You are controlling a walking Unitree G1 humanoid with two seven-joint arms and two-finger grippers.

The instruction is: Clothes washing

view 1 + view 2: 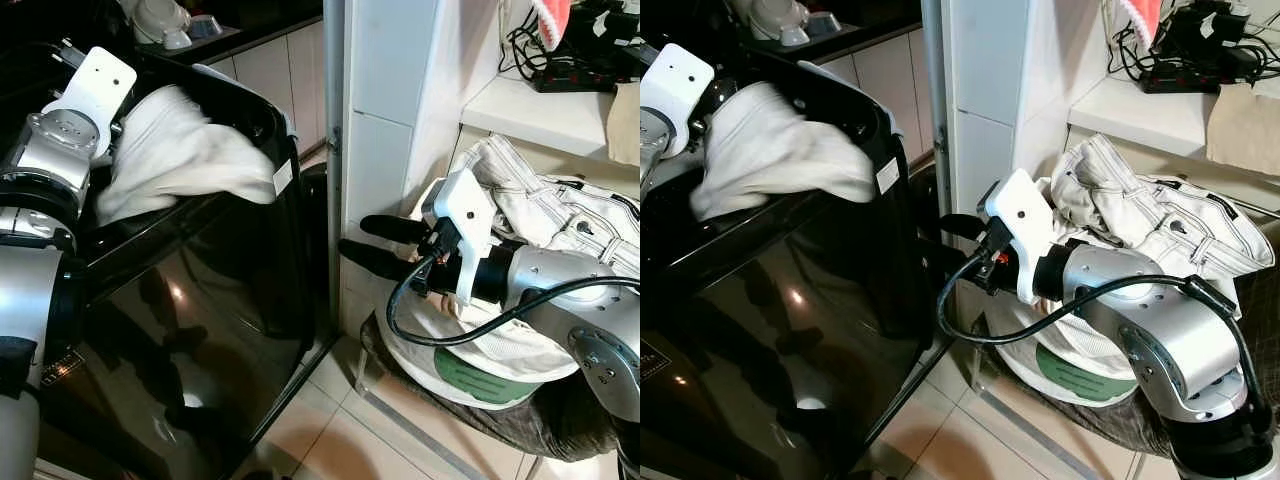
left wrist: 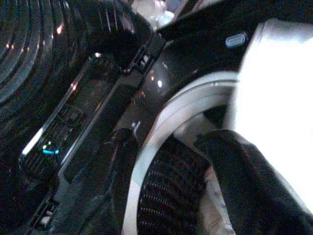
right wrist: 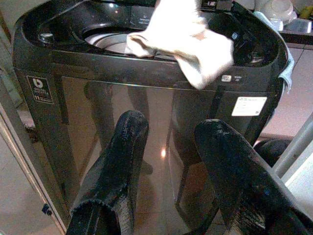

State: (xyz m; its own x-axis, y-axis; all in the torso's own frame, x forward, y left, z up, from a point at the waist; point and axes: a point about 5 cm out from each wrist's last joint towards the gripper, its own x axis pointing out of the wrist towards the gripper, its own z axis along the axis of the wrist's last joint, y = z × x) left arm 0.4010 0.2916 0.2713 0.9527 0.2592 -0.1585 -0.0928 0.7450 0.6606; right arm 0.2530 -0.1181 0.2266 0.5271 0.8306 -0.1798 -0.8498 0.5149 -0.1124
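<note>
Washer (image 1: 190, 330) black top-loader at frame left, white garment (image 1: 180, 155) draped over its rim upper left, left end effector (image 2: 195, 186) pinching it, right end effector (image 1: 375, 245) spread mid-frame, jeans pile (image 1: 560, 215) at right.

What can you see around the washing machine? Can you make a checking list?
Surface: tiled floor, pale, bare where visible.
Job's things: black top-loading washing machine, lid open; white cloth draped over its front rim, partly inside the tub. Pile of pale clothes in a basket beside it.
Clutter: black gadgets on the shelf; white items on the counter behind.
Grippers: left claw at the tub, shut on the white cloth. Right claw open, empty, between the clothes pile and the machine.
Cables: black cable looping off the right arm; wires on the shelf.
Surroundings: white cabinets.
</note>
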